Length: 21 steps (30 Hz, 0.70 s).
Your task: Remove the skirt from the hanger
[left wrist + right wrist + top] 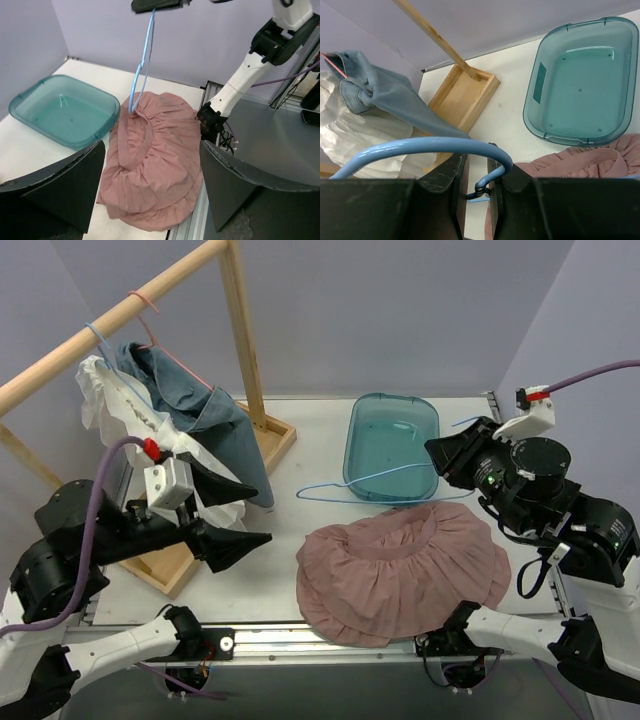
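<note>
Top external view, lilac walls [400, 310], white counter [305, 440], dusty-pink gathered skirt [400, 575] heaped at its near edge, teal plastic tub [395, 396] behind, left fingers [225, 545] spread empty, right fingers [445, 190] clenched on thin blue wire hanger [420, 146].

No text, label, brand, number or sign can be read in any of the three views. The pink skirt [400, 570], the blue wire hanger [420, 144] and the teal plastic bin [392, 445] show plain surfaces with no lettering that can be made out. Any marking on the arms' housings is too small to tell.
</note>
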Each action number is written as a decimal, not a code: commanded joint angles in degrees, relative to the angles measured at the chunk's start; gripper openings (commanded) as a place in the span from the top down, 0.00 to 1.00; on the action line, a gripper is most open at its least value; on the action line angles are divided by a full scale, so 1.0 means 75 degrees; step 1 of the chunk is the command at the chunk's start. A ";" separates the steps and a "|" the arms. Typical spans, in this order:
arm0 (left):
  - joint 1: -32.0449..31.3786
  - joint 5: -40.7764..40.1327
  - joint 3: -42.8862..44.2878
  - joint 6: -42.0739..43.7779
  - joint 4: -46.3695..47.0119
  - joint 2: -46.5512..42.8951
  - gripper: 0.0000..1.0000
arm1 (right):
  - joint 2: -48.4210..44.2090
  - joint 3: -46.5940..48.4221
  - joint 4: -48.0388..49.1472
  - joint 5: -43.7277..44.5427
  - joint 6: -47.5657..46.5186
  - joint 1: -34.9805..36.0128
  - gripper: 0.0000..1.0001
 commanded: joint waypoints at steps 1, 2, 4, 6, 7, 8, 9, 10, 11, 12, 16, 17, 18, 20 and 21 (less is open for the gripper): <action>-0.0018 0.0572 0.0444 0.0664 -0.0195 0.0280 0.15 | 0.0278 0.0247 -0.0120 -0.0534 -0.0358 0.0075 1.00; -0.0018 0.0922 0.0515 0.0723 -0.0254 0.0385 0.14 | 0.0373 0.0306 -0.0201 -0.0861 -0.0416 0.0075 1.00; -0.0018 0.1205 0.0633 0.0805 -0.0231 0.0620 0.12 | 0.0513 0.0295 -0.0179 -0.1179 -0.0557 0.0075 1.00; -0.0018 0.1370 0.0703 0.0817 -0.0173 0.0807 0.11 | 0.0572 0.0318 -0.0097 -0.1484 -0.0581 0.0075 1.00; -0.0018 0.1417 0.0727 0.0817 -0.0172 0.0866 0.11 | 0.0607 0.0341 -0.0085 -0.1543 -0.0592 0.0064 1.00; -0.0018 0.1452 0.0773 0.0817 -0.0172 0.0925 0.11 | 0.0619 0.0341 -0.0073 -0.1578 -0.0592 0.0075 1.00; -0.0018 0.1592 0.0797 0.0817 -0.0126 0.1006 0.11 | 0.0631 0.0341 -0.0073 -0.1625 -0.0604 0.0075 1.00; -0.0018 0.1709 0.0786 0.0817 -0.0079 0.1042 0.11 | 0.0678 0.0341 -0.0073 -0.1637 -0.0604 0.0064 1.00; -0.0018 0.1815 0.0762 0.0817 -0.0044 0.1066 0.11 | 0.0701 0.0330 -0.0062 -0.1684 -0.0616 0.0075 1.00; -0.0018 0.1932 0.0751 0.0817 0.0049 0.1135 0.11 | 0.0725 0.0307 -0.0015 -0.1731 -0.0616 0.0075 1.00; -0.0018 0.2097 0.0598 0.0666 0.0226 0.1241 0.11 | 0.0818 0.0178 0.0290 -0.2024 -0.0604 0.0075 1.00; -0.0018 0.2120 0.0563 0.0642 0.0249 0.1265 0.11 | 0.0854 0.0177 0.0360 -0.2047 -0.0604 0.0075 1.00; -0.0018 0.2121 0.0563 0.0607 0.0203 0.1335 0.12 | 0.0900 0.0189 0.0395 -0.2059 -0.0616 0.0075 1.00; -0.0018 0.1910 0.0633 0.0641 -0.0007 0.1429 0.12 | 0.1006 0.0270 0.0454 -0.2153 -0.0616 0.0075 1.00; -0.0018 0.1840 0.0703 0.0676 -0.0298 0.1522 0.12 | 0.1018 0.0306 0.0477 -0.2188 -0.0616 0.0075 1.00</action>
